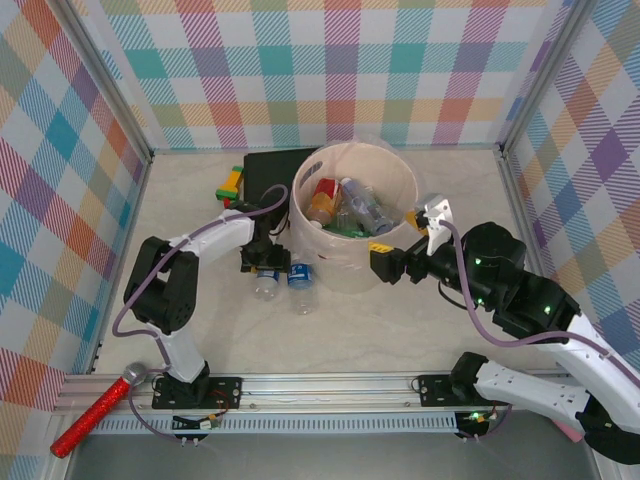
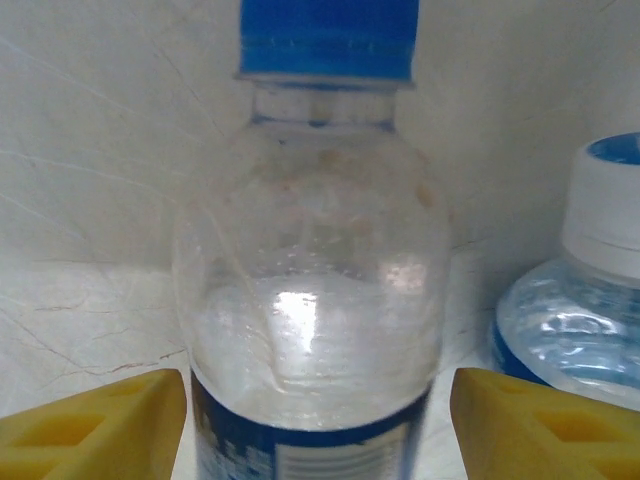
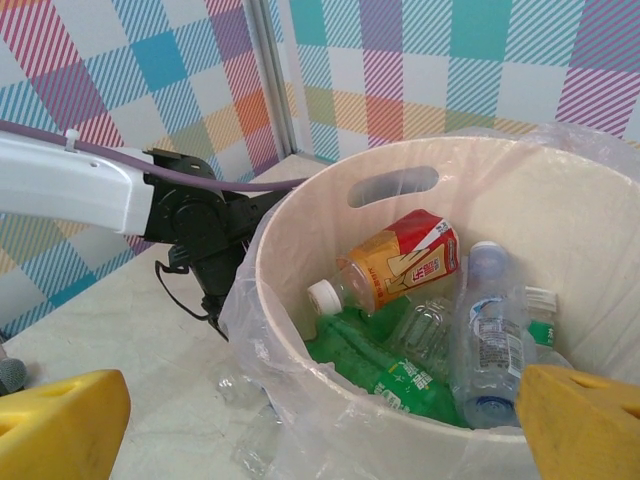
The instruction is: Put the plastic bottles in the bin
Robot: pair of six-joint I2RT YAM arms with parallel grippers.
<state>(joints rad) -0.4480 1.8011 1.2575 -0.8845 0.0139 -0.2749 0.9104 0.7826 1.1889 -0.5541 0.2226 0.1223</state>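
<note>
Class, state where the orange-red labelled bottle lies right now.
In the top view the orange-red labelled bottle lies inside the bin, by its left wall, beside a clear bottle.

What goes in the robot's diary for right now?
left gripper: open around blue-capped bottle | right gripper: open, empty, by bin | bin: several bottles inside | table: second bottle waiting

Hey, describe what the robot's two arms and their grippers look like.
The left arm and right arm are black joints with white links, each trailed by a purple cable. Small green lights dot the right arm. The left gripper and right gripper have blocky yellow fingertips.
</note>
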